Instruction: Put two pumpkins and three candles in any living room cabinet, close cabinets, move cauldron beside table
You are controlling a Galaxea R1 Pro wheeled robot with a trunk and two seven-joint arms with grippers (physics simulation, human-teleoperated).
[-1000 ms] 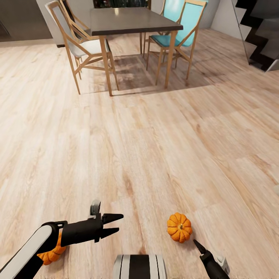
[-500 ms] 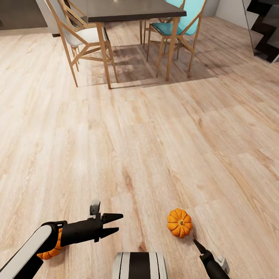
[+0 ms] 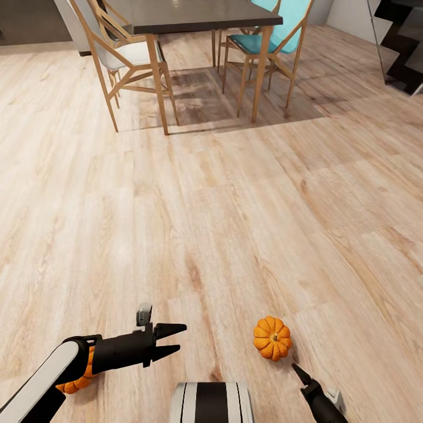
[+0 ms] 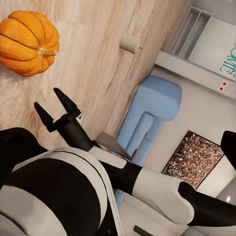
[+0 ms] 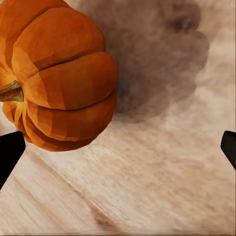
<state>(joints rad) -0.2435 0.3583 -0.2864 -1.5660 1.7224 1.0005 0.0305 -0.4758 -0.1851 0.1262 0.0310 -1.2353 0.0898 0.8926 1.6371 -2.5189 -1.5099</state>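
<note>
One orange pumpkin (image 3: 272,338) sits on the wood floor just ahead of my right gripper (image 5: 119,150), which is open. In the right wrist view this pumpkin (image 5: 59,78) lies beside one fingertip (image 5: 10,152), not between the two. The left wrist view takes in the same pumpkin (image 4: 29,42) with the right gripper (image 4: 54,105) just short of it, and a beige candle (image 4: 130,43) farther off on the floor. A second pumpkin (image 3: 73,383) is mostly hidden under my left arm. My left gripper (image 3: 170,341) hangs open and empty above the floor.
A dark-topped dining table (image 3: 194,14) with white and teal chairs (image 3: 261,44) stands ahead at the far side. Dark stairs (image 3: 405,35) are at the far right. A blue sofa (image 4: 147,118) and a multicoloured speckled panel (image 4: 196,157) appear in the left wrist view.
The head camera moved, so the table slid up in the picture. The right gripper's tip shifted slightly; the left arm and the pumpkins stay put.
</note>
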